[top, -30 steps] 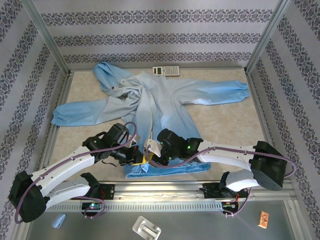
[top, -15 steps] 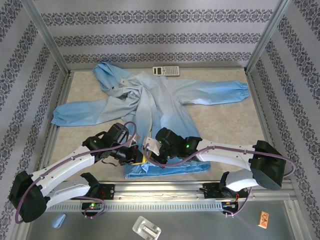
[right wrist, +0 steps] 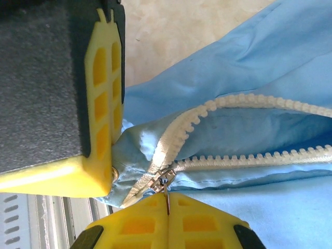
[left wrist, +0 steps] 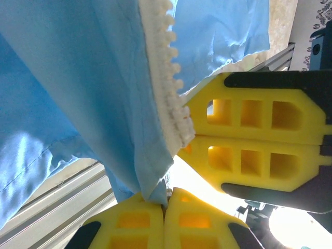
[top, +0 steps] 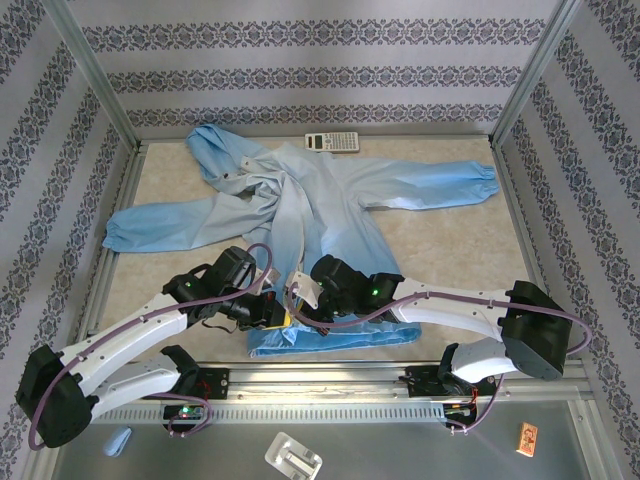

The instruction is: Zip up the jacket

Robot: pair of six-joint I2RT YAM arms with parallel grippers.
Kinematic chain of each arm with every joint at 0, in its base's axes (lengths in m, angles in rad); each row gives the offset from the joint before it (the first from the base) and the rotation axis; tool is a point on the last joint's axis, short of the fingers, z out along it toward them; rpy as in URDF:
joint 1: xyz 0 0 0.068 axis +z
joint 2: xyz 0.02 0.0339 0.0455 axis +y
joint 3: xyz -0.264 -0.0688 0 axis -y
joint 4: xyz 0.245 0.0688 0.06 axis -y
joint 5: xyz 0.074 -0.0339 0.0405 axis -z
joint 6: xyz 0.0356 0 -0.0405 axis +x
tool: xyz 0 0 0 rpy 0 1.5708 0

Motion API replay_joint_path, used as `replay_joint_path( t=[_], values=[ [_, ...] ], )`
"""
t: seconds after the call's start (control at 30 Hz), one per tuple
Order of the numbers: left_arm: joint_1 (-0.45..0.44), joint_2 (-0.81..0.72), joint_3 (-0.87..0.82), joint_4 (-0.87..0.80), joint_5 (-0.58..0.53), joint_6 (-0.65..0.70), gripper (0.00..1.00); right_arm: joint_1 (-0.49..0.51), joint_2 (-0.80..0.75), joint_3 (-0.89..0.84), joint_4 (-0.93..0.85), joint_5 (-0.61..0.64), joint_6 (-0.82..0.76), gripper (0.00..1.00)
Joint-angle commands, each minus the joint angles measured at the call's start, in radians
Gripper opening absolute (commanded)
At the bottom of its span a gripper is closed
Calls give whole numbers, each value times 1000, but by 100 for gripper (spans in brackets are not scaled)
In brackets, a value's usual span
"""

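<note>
Jacket [top: 330,210] is laid face-up across the middle of the tabletop [top: 450,250], hood toward the far left, one sleeve thrown out to either side and the hem drawn to the near edge, where both arms meet it.

At the hem, the left pincer [left wrist: 165,201] is seen pressed together on the bottom corner of the jacket, just under the end of the zipper [right wrist: 233,158]. Just beside it, the right pincer [right wrist: 167,205] is closed on the pull tab of the slider [right wrist: 162,181].

The task is judged to be barely begun. The two rows of teeth are joined only at the slider, which sits at the very bottom. Directly above it they part, and the front lies open and rumpled up to the collar (nearly the whole run is left to be closed). The grips needed for the pull appear to be in place: hem anchored on one side, tab held on the other.

The tabletop is a pale, mottled beige. It is bounded by a metal frame, with slanting posts at the left and right and a rail along the near edge. A calculator [top: 332,143] lies at the far edge, just beyond the jacket. Striped, patterned wallpaper is seen on all three walls.
</note>
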Motion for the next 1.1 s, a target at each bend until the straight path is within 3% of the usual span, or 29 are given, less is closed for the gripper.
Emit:
replay_joint_path(
  t=[0.0, 0.13, 0.23, 0.37, 0.5, 0.6, 0.73, 1.07],
  values=[
    [3, -28, -7, -95, 97, 50, 0, -42, 18, 20, -5, 128, 43, 0],
    [3, -27, 3, -129, 90, 79, 0, -42, 23, 23, -6, 135, 52, 0],
    [3, -26, 17, -155, 25, 92, 0, -41, 16, 12, 30, 42, 30, 0],
    [3, -42, 25, -136, -46, 77, 38, -36, 4, -7, 83, -85, 20, 0],
    [3, -103, 37, -142, -174, 35, 51, -31, 8, -10, 88, -162, 16, 0],
    [3, -192, -14, -56, -241, -60, 51, -27, 17, -10, 92, -204, 26, 0],
    [-4, -294, -155, 137, -237, -205, 50, -20, 33, -5, 103, -221, 39, 0],
    [-68, -270, -224, 244, -221, -271, 46, -18, 70, 21, 106, -154, 105, 0]
  ],
)
